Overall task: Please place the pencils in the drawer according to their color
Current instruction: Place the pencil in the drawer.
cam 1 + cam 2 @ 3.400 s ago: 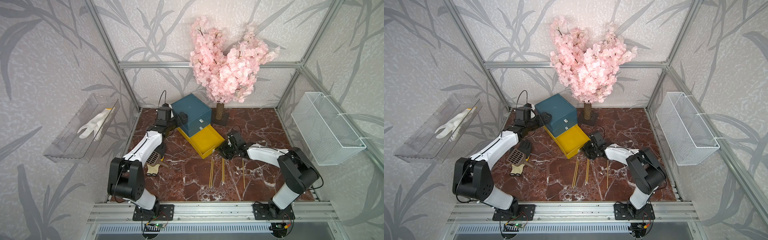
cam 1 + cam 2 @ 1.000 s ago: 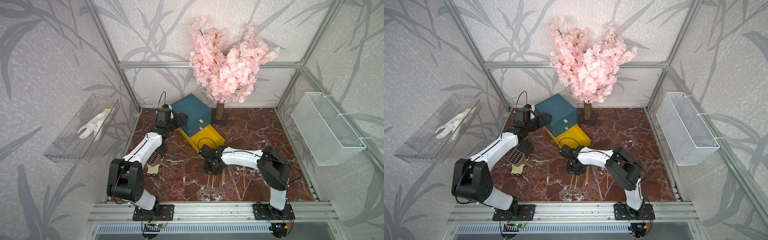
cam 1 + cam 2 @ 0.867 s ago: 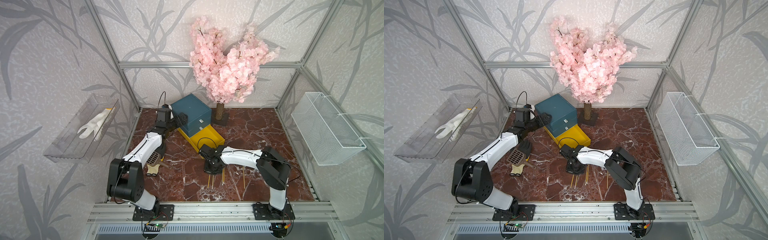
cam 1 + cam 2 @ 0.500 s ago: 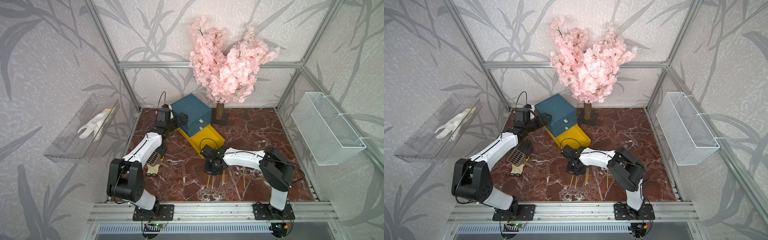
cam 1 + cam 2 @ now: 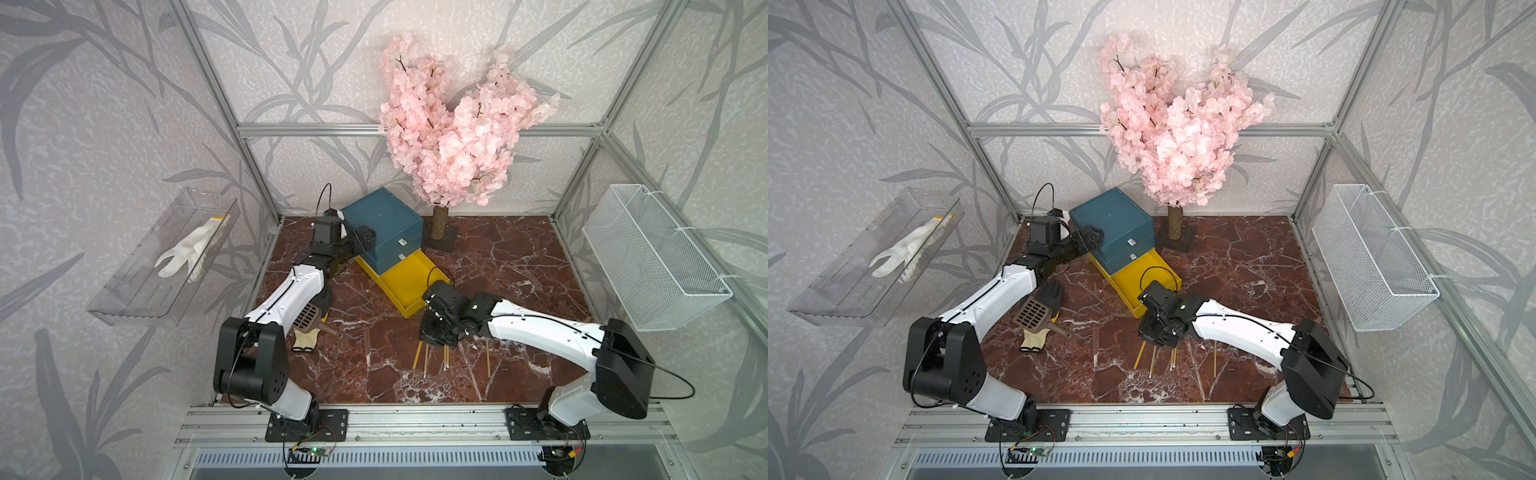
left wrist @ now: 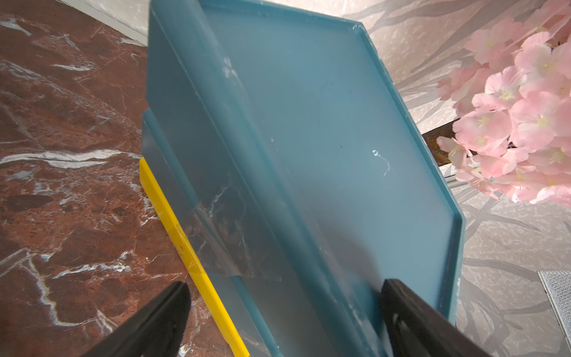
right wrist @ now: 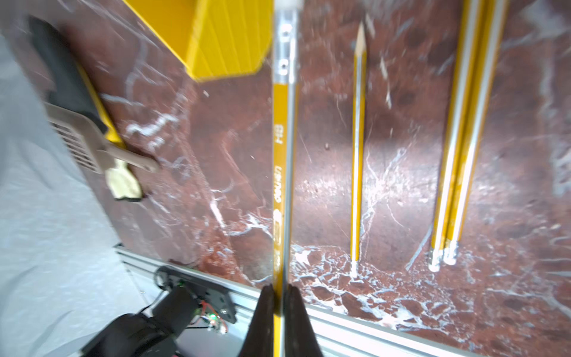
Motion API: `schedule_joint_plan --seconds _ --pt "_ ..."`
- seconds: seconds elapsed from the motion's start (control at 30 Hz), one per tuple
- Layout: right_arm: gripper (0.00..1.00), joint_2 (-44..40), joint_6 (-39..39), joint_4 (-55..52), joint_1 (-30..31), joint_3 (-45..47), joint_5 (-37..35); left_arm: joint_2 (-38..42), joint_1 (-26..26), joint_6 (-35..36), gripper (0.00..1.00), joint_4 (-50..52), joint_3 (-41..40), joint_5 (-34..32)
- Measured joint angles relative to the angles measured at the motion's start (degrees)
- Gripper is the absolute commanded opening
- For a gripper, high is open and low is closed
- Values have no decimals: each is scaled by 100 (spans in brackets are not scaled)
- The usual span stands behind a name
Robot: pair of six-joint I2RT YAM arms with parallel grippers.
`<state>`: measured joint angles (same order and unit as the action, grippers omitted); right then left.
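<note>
Early in the job, by the look of it. The right end effector (image 7: 279, 289) is pressed together on one yellow pencil (image 7: 282, 139), pinching it near the middle w/ the shaft sticking out both ways. The pencil looks lifted off the tabletop (image 5: 498, 257), just short of the front corner of the yellow drawer (image 5: 405, 278). That drawer is pulled out of the chest (image 5: 384, 216). No pencils show inside it in both top views, though the arm hides part of it. The two teal drawers (image 5: 392, 251) above are shut.

The left end effector (image 6: 284, 286) is spread wide, straddling the chest's edge, prob. to steady it; can't tell if it touches.

Left to do: drop the held one in, then the others lying near the right arm:
- a lone pencil (image 7: 358, 148)
- a pair (image 7: 460, 139) side by side
- a far pencil (image 5: 487, 359) set apart

All seen are yellow. No teal or dark ones are in view, so nothing yet for the teal drawers.
</note>
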<state>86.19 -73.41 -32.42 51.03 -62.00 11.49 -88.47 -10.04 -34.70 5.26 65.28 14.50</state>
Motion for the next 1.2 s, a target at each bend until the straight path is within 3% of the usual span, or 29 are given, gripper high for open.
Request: schedule_joint_plan --seconds 0.2,0.43,0.7,0.97,1.07,1.13,1.2 --pt "0 208 330 -76 -905 -492 -52 0 0 0 100 0 0 4" --pt "0 1211 745 122 -1491 -1530 -144 0 0 2 100 2 0 9" --pt "0 2656 1244 66 -1661 -2820 -293 -2 0 7 100 4 0 9" --pt "0 3436 1506 -129 -1469 -3442 -229 -2 0 4 100 2 2 11" --pt "32 3630 1563 -236 -1320 -3598 -173 -2 0 4 100 2 2 13" --pt "40 3663 1620 -299 -1248 -3620 -133 -2 0 4 100 2 2 13" --pt "41 3639 1670 -348 -1191 -3615 -131 -2 0 4 100 2 2 13"
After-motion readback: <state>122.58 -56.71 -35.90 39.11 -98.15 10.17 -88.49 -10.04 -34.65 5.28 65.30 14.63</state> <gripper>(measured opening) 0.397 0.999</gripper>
